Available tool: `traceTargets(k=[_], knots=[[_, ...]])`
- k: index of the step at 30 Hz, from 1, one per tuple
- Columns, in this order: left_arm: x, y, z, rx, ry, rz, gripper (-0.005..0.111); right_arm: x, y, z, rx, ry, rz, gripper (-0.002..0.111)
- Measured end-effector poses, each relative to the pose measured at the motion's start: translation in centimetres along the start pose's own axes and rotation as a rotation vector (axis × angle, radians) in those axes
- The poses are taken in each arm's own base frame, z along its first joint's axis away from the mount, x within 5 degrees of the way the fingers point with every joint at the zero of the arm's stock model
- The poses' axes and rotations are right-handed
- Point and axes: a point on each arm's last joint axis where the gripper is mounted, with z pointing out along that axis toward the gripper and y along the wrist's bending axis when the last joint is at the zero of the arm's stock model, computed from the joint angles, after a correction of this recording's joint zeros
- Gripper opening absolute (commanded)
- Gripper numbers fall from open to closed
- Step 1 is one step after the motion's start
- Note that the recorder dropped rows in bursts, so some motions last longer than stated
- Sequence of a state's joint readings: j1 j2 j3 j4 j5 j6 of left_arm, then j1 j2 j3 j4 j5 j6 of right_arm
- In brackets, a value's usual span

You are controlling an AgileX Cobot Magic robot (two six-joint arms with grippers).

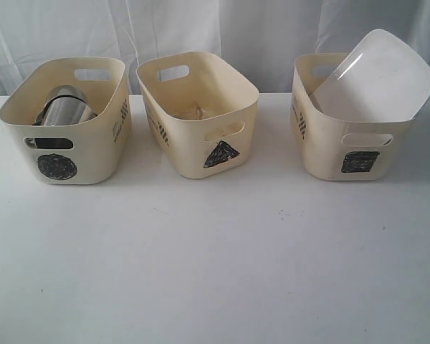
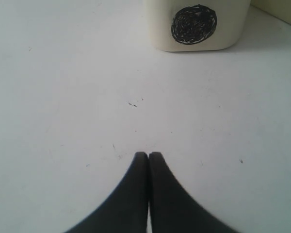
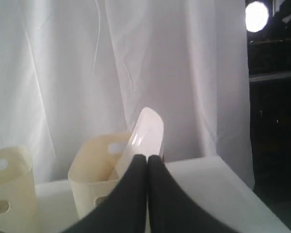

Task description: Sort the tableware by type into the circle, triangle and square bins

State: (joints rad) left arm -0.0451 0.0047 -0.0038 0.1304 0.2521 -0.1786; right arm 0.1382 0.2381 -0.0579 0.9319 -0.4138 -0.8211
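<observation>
Exterior view: plate (image 1: 378, 73) tilts in square bin (image 1: 322, 147), probably too wide; left gripper (image 2: 148, 156) and right gripper (image 3: 147, 159) closed, empty.

Indistinct contents inside the triangle bin (image 1: 188, 147)

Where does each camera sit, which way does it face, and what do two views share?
Exterior view: raised before the table, facing the circle bin, triangle bin and square bin; no robot part shows.
Left wrist view: low over the table, facing the circle bin; shut left fingers show.
Right wrist view: raised, facing the curtain and the white plate in the square bin; shut right fingers show.
Shared: the plate, in exterior and right wrist views.
</observation>
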Motion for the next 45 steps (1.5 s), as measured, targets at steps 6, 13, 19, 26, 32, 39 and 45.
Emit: traceTargets(k=[6,13,19,26,32,39,45], knots=[[0.0,0.0,0.0,0.000,0.000,0.000,0.000,-1.3,-0.5,-1.7,0.009,-0.285,0.015,0.000],[0.0,0.0,0.0,0.000,0.000,0.000,0.000,-1.3,-0.4,-2.8,0.022,-0.315,0.010,0.000],[0.0,0.0,0.0,-0.002,0.000,0.004,0.000,3.2,0.7,-2.6,-0.055,0.181,0.075,0.000],[0.0,0.0,0.0,-0.002,0.000,0.004,0.000,5.7,0.8,-3.3,-0.070,0.447,-0.030,0.000],[0.0,0.0,0.0,-0.002,0.000,0.004,0.000,5.6,0.3,-3.3,-0.030,0.444,-0.074,0.000],[0.0,0.0,0.0,-0.002,0.000,0.004,0.000,5.6,0.4,-3.3,-0.082,0.443,-0.100,0.000],[0.0,0.0,0.0,-0.002,0.000,0.004,0.000,5.6,0.4,-3.3,-0.084,0.443,-0.100,0.000]])
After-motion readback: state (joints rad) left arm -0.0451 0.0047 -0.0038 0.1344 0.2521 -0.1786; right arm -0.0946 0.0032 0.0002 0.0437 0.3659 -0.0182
